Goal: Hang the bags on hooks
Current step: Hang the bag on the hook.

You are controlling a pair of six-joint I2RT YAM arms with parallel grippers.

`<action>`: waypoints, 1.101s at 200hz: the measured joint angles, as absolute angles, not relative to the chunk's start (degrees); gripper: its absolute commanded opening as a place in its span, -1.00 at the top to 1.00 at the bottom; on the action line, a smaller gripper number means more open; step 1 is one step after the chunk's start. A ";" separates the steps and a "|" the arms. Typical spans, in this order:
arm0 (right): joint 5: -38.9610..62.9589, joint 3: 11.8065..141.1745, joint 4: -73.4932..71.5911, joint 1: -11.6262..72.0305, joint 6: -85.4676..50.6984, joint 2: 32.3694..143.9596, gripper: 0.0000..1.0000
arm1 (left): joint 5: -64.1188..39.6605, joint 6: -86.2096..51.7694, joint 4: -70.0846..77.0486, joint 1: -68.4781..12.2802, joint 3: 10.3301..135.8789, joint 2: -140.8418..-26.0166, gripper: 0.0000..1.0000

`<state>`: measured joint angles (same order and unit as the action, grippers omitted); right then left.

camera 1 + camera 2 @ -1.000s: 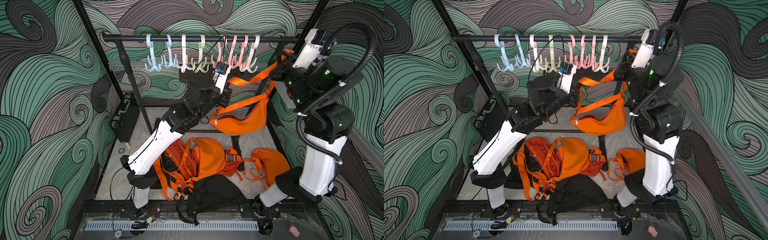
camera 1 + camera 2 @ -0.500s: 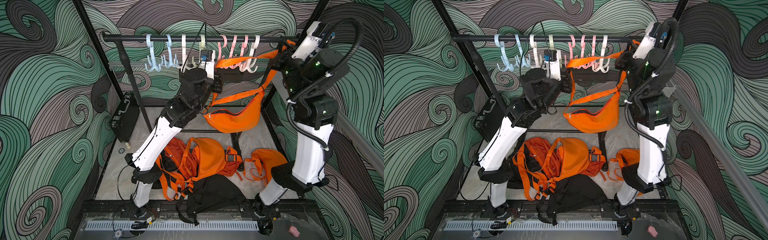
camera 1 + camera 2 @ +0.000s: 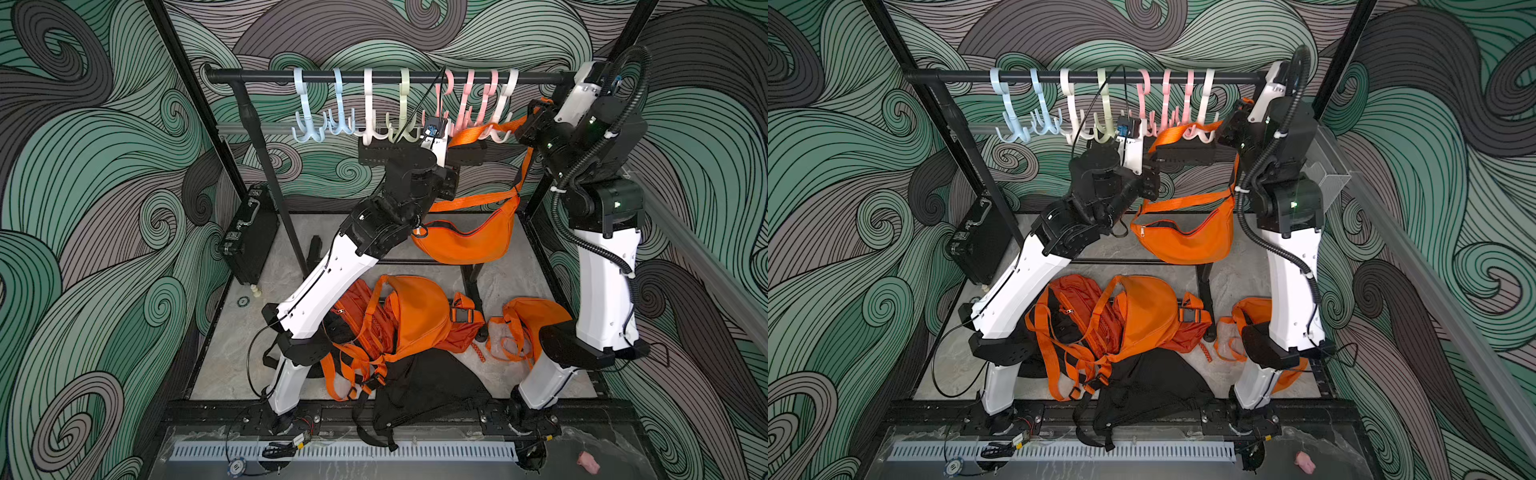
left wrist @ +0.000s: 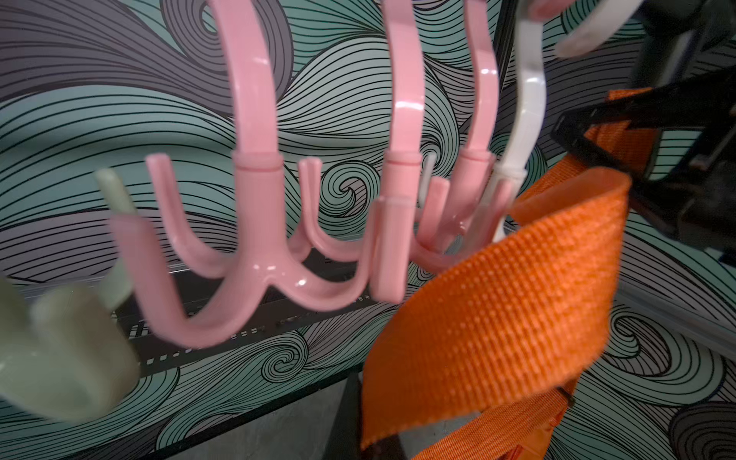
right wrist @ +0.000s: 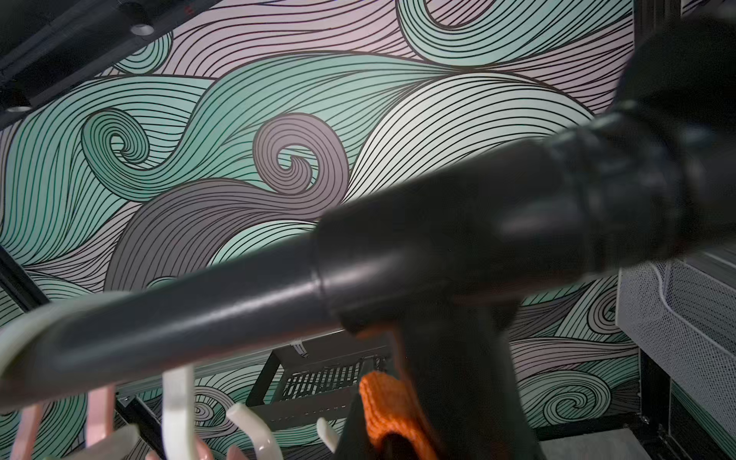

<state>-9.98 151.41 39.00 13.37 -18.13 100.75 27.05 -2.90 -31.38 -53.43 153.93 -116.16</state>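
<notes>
An orange waist bag (image 3: 465, 243) (image 3: 1187, 243) hangs in the air by its orange strap (image 3: 484, 129) (image 3: 1183, 132). Both grippers hold the strap stretched out. The left gripper (image 3: 451, 141) (image 3: 1152, 145) is shut on the strap (image 4: 498, 318) beside the pink hooks (image 4: 259, 223). The right gripper (image 3: 524, 124) (image 3: 1225, 129) is shut on the strap (image 5: 392, 414) just under the black rail (image 5: 278, 302). The stretched strap lies against the prongs of the white hook (image 3: 500, 132) (image 4: 521, 131) at the right end of the row. Whether it rests in a prong I cannot tell.
Blue, white, pale green and pink hooks (image 3: 345, 124) hang along the rail (image 3: 374, 76). A black perforated shelf (image 3: 374, 151) sits behind them. Orange bags (image 3: 407, 320) and a black bag (image 3: 428, 390) lie on the floor between the arm bases. A black case (image 3: 249, 232) leans at the left.
Both arms have brought the strap to the hooks' prongs. The bag has swung a little with it. Both grips hold.
</notes>
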 measured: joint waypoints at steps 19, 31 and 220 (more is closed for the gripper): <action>-9.15 151.24 39.03 13.21 -18.85 100.51 1.00 | 27.46 -0.43 -29.34 -53.80 153.93 -116.14 1.00; -8.93 151.20 39.03 13.15 -19.11 100.36 1.00 | 27.46 1.17 -28.03 -53.91 154.04 -116.14 1.00; -6.61 135.11 37.41 12.93 -21.15 91.85 1.00 | 30.33 13.69 -21.47 -60.29 147.39 -116.14 1.00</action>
<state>-6.61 135.11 37.41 12.93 -21.15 91.85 30.33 13.69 -21.47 -60.29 147.39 -116.14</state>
